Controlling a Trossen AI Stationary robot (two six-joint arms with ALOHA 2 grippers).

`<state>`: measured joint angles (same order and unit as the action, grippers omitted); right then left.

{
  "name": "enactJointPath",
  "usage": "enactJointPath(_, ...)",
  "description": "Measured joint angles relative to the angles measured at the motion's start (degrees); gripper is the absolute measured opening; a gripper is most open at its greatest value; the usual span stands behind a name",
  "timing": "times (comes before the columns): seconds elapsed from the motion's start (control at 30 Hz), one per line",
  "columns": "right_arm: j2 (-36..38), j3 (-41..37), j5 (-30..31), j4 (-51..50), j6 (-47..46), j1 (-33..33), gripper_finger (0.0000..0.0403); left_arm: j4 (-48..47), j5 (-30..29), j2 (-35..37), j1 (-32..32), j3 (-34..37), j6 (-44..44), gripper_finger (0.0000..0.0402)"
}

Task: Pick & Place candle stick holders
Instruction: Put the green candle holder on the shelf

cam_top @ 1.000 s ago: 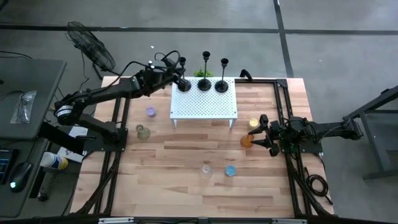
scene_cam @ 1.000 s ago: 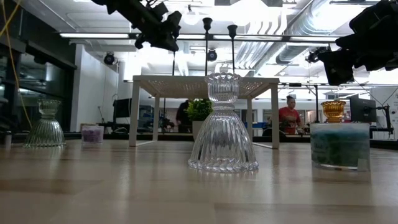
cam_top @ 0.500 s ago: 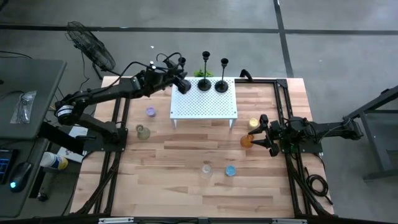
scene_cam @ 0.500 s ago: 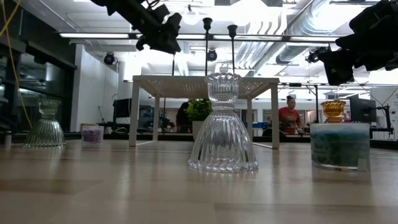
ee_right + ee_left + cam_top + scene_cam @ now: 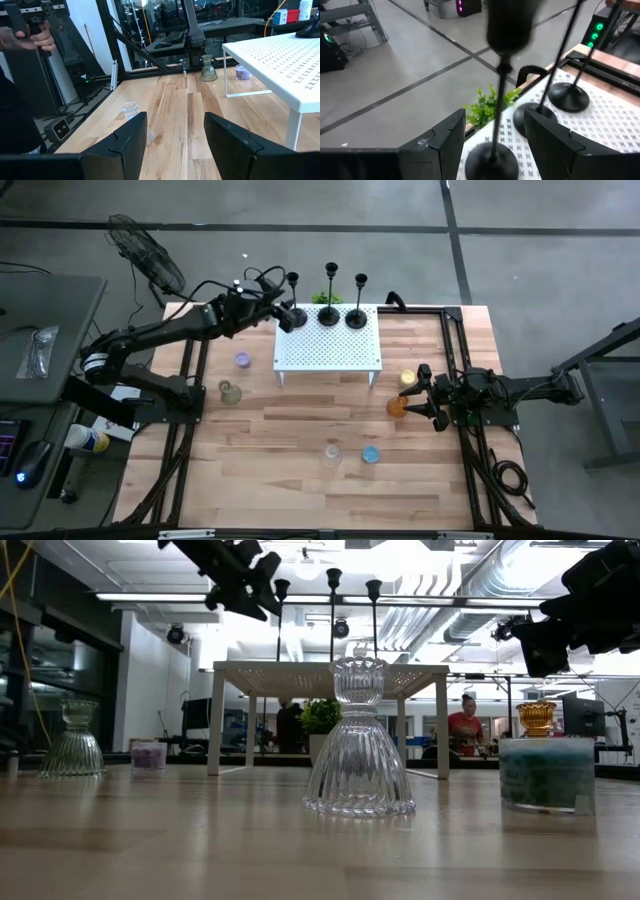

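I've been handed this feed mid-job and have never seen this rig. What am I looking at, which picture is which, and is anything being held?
Two dark robot arms work at a wooden table. One picture looks straight down, one looks level across the tabletop, and one comes from each arm's wrist. A white perforated rack carries three black candlesticks. On the wood sit small glass cups: purple, orange, yellow and blue, plus clear ribbed holders. The left gripper is at the rack, fingers open either side of the leftmost candlestick, not gripping it. The right gripper waits open near the orange cup, holding nothing.
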<state>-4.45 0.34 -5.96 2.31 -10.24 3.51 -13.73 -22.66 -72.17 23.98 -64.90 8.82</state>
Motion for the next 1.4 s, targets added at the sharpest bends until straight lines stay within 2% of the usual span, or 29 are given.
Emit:
enactJointPath(0.2,0.0,0.0,0.0,0.0,0.0,0.0,0.0191,-6.4,-4.4,3.4,-4.8,0.0,0.2,0.02)
enactJointPath(0.33,0.0,0.0,0.0,0.0,0.0,0.0,0.0191,-12.2,-5.2,6.8,-8.7,1.4,3.9,0.02)
enactJointPath(0.43,0.0,0.0,0.0,0.0,0.0,0.0,0.0191,-17.2,-5.3,10.7,-11.3,4.7,10.8,0.02)
enactJointPath(0.6,0.0,0.0,0.0,0.0,0.0,0.0,0.0191,-31.1,-5.4,17.3,-15.4,9.2,26.8,0.02)
enactJointPath(0.73,0.0,0.0,0.0,0.0,0.0,0.0,0.0191,-39.9,-6.5,21.9,-19.1,12.4,36.3,0.02)
enactJointPath(1.0,0.0,0.0,0.0,0.0,0.0,0.0,0.0191,-42.1,-12.3,30.5,-29.4,23.0,51.5,0.02)
enactJointPath(1.1,0.0,0.0,0.0,0.0,0.0,0.0,0.0191,-43.4,-11.9,32.3,-32.5,26.0,59.5,0.02)
enactJointPath(1.2,0.0,0.0,0.0,0.0,0.0,0.0,0.0191,-44.6,-9.0,32.4,-34.3,27.5,64.6,0.02)
enactJointPath(1.4,0.0,0.0,0.0,0.0,0.0,0.0,0.0191,-45.2,-2.7,30.3,-34.5,27.9,65.6,0.02)
